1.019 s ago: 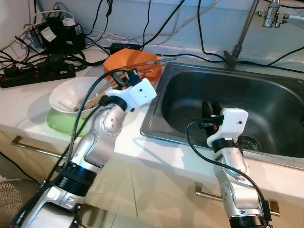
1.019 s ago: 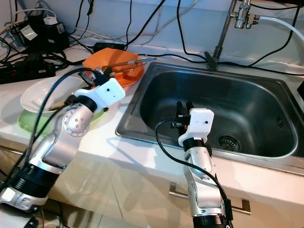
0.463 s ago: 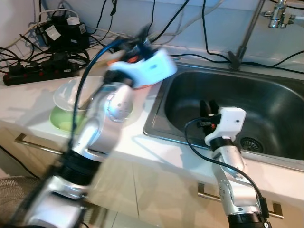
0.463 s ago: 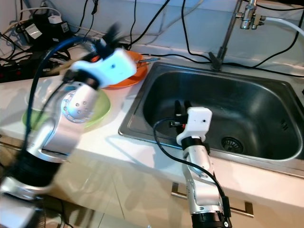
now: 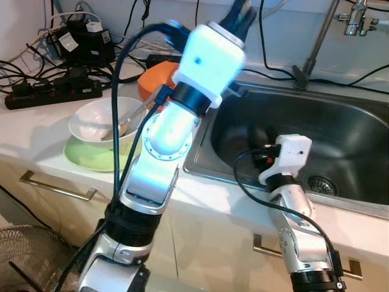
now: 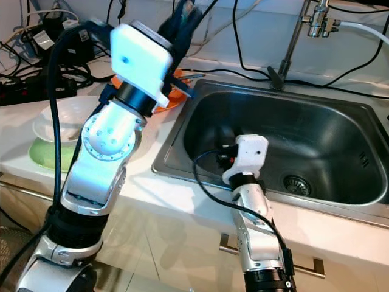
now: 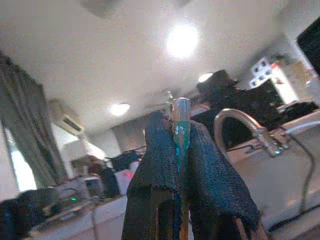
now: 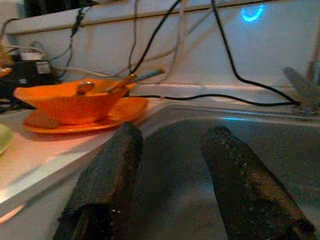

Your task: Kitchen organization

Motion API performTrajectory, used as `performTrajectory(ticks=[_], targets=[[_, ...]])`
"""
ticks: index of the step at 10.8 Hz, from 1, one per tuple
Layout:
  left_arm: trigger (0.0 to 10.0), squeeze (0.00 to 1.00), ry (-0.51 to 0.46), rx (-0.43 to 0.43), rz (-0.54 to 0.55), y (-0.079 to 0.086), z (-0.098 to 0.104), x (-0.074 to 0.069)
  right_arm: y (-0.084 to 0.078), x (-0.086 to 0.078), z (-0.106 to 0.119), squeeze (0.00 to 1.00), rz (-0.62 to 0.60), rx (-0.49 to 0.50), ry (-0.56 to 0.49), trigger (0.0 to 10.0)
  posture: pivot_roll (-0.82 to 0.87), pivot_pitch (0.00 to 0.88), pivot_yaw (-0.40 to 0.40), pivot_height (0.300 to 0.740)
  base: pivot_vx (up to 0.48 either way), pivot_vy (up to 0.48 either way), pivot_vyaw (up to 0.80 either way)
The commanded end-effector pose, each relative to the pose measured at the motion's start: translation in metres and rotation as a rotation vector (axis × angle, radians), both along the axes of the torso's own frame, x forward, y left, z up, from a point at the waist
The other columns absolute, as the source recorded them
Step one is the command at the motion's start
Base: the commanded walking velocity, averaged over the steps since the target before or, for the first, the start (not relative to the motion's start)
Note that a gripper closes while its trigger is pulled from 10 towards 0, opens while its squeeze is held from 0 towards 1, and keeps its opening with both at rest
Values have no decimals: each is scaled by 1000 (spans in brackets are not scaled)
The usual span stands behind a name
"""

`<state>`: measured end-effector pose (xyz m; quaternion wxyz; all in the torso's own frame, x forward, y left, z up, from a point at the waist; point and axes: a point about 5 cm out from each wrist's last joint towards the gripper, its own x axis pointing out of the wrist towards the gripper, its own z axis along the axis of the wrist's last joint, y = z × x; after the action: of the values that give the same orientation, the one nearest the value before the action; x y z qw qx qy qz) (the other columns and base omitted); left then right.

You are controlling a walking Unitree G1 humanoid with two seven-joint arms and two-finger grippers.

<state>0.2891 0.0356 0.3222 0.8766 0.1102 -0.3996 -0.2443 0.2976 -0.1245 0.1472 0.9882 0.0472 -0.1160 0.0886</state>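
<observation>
1. White kitchen bench [image 5: 36,131] with a steel sink [image 5: 340,140] set into it; cables and a power strip [image 5: 51,91] run along the back wall, and a tap [image 5: 355,15] stands over the basin.
2. My left pincer [image 7: 176,150] is raised high over the sink's near corner, pointing up. Its fingers are pressed tight on a thin green-tipped stick, probably a chopstick [image 7: 181,125], which pokes out past the fingertips.
3. My right pincer [image 8: 170,165] is held just above the sink, fingers parted with nothing between them.
4. Left of the sink sits an orange bowl on an orange plate [image 8: 75,102] with utensils in it; nearer me, a white bowl [image 5: 100,121] holding a spoon rests on a green plate [image 5: 85,158].
5. Judgement: I'm mid-carry with the chopstick. Where it belongs, I cannot tell yet.
6. To do this well, I'd keep the squeeze firm, since a thin stick pivots easily, swing slowly clear of the hanging cables, and lower the wrist before releasing.
</observation>
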Motion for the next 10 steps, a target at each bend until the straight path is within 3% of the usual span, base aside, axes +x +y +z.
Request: performTrajectory(ticks=[1,2,3,4,6,10], targets=[[10000,0,22,-4,-24,2,-3,2,1,0,8,1000,17,9,-31,10000,162,0,13,717,0,0,0],[10000,0,49,8,-46,0,-8,3,3,-2,9,1000,64,31,-29,10000,159,0,16,717,0,0,0],[10000,0,64,19,-63,-2,-12,3,9,-4,13,925,136,5,-43,10000,153,0,17,717,0,0,0],[10000,0,87,23,-79,-4,-17,3,10,-4,17,0,142,31,-50,10000,153,0,14,717,0,0,0],[10000,0,156,21,-104,-5,-30,6,17,-5,28,0,196,49,-85,10000,142,0,15,717,0,0,0],[10000,0,189,27,-167,-9,-39,3,27,-12,29,0,288,86,-74,10000,140,0,16,717,0,0,0]])
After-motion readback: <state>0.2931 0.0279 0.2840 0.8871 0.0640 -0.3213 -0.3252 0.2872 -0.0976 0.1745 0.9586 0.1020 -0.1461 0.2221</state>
